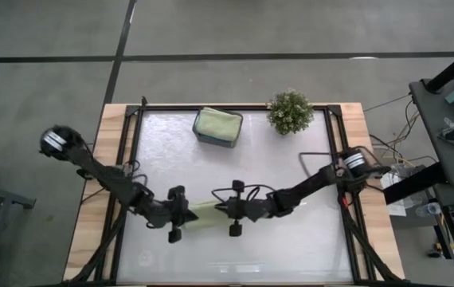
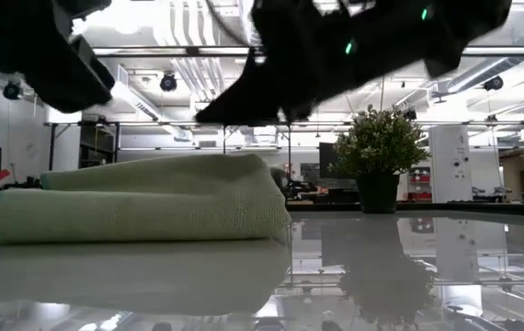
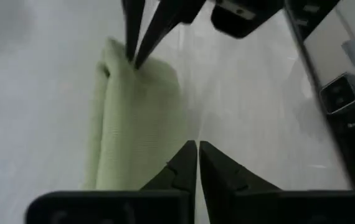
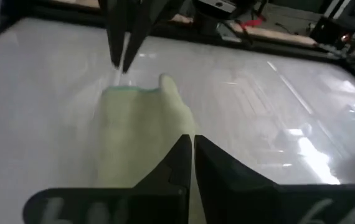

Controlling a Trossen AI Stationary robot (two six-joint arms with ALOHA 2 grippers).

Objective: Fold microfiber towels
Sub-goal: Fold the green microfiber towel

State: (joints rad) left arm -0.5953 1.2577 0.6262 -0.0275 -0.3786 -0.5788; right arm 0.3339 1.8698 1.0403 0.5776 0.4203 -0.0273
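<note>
Okay, from my remote seat I see both dark arms reaching inward over the near half of the glossy white table [image 1: 291, 239], elbows out at the side rails, wrists almost level, meeting at one folded light sage green microfiber towel [image 1: 203, 210]. My left gripper [image 1: 185, 214] sits at that towel's left end; in its wrist view the two fingers [image 3: 184, 163] are pressed together, tips side by side over the cloth's edge, nothing clamped between them. My right gripper [image 1: 228, 210] sits at the towel's right end, facing the left one; its fingers [image 4: 180, 155] are likewise closed tight and empty, tips just above the cloth.

That towel lies flat as a thick roll-like bundle [image 2: 133, 198] between the two grippers, resting on the table.

Counts: two arms, two grippers. Two sage green towels visible: the one between the grippers, and a second folded one [image 1: 217, 122] lying in the small dark grey rectangular tray [image 1: 198, 137] at the far middle of the table. One little bushy green potted plant [image 1: 290, 112] stands just right of the tray, apart from it.
</note>
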